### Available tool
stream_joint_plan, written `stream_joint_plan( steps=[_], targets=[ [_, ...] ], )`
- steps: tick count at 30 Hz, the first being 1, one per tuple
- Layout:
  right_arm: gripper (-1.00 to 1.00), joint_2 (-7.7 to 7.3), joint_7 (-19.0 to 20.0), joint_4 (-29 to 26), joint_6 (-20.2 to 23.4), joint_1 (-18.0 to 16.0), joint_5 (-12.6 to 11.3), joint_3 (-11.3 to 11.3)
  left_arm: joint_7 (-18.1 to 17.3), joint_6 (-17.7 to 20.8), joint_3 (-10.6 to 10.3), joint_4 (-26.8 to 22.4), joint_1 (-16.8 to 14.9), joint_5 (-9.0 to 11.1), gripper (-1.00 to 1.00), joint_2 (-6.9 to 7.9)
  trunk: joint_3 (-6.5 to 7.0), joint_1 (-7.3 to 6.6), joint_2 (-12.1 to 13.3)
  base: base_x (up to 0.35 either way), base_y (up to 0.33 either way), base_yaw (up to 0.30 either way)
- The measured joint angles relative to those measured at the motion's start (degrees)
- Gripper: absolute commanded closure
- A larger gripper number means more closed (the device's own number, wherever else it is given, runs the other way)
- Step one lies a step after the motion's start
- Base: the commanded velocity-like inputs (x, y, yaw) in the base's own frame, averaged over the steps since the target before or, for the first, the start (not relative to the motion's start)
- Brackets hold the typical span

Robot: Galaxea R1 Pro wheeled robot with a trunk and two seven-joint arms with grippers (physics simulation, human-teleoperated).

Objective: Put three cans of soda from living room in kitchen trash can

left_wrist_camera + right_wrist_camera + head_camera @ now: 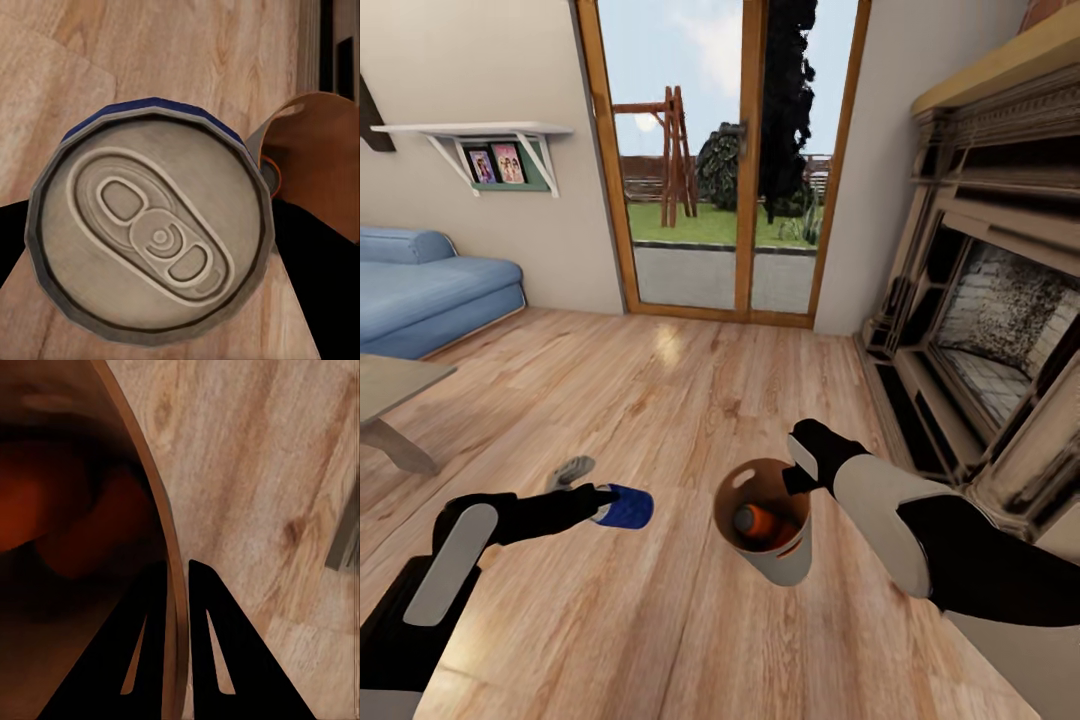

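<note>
Lower middle of the head view: the right gripper (792,478) has its fingers pinched on the rim of the trash can (788,570), holding it above the wood floor (660,400). An orange soda can (760,522) lies inside. Left of it, the left gripper (603,503) is clamped around the blue soda can (626,507), silver top (154,232) facing the wrist camera, just beside the bin.
</note>
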Motion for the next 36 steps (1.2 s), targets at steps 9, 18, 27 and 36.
stream_joint_plan(
  steps=[9,18,27,36],
  targets=[
    [1.0,-0.06,-0.1,0.3,-3.6,3.2,-0.1,0.0,-0.1,0.0,0.2,-1.8,0.1,2.7,1.0,0.12,0.54,-0.66,1.2,0.0,0.0,0.0],
    [1.0,-0.06,-0.3,0.3,-3.8,4.8,0.7,0.4,-0.1,0.0,0.0,-2.7,0.2,6.9,1.0,0.28,0.54,-0.66,1.2,0.0,0.0,0.0],
    [1.0,0.74,-0.4,0.4,-3.9,5.4,0.8,0.7,-1.7,0.0,-0.5,-2.9,0.3,7.3,1.0,-0.04,0.54,-0.66,1.2,0.0,0.0,0.0],
    [1.0,1.48,-0.4,0.4,-4.0,5.4,0.3,0.4,-1.9,0.0,-0.5,-3.1,0.2,7.3,1.0,-1.83,0.54,-0.66,1.2,0.0,0.0,0.0]
  ],
)
